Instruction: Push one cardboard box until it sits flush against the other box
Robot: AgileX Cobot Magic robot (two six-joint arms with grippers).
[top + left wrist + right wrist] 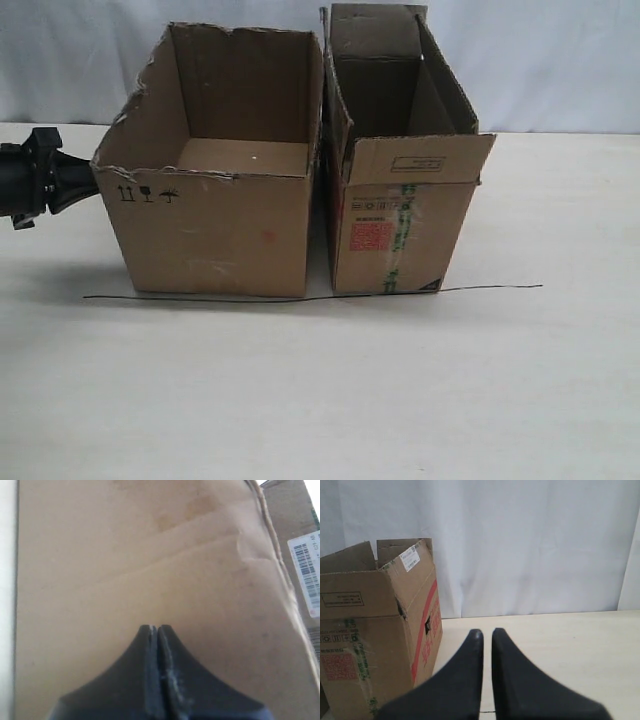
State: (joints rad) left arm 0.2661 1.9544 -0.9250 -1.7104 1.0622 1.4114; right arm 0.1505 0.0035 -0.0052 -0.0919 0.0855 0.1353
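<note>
1. Toward the left edge of the table (300, 400), the left gripper (86, 188) lay level and clenched on nothing. Its tips met the outer left wall of the wide cardboard box (215, 225), or stopped just short; I could not tell which.
2. That box stood directly rightward of the claw, near the table's far edge.
3. A thin gap separated it from the narrower other box (390, 235), so they were not yet flush.
4. Beyond that box's right side, well apart from it, the right gripper (487, 631) hung empty, fingers a slit apart. I judged the left arm nearer and better placed to push rightward.
</note>
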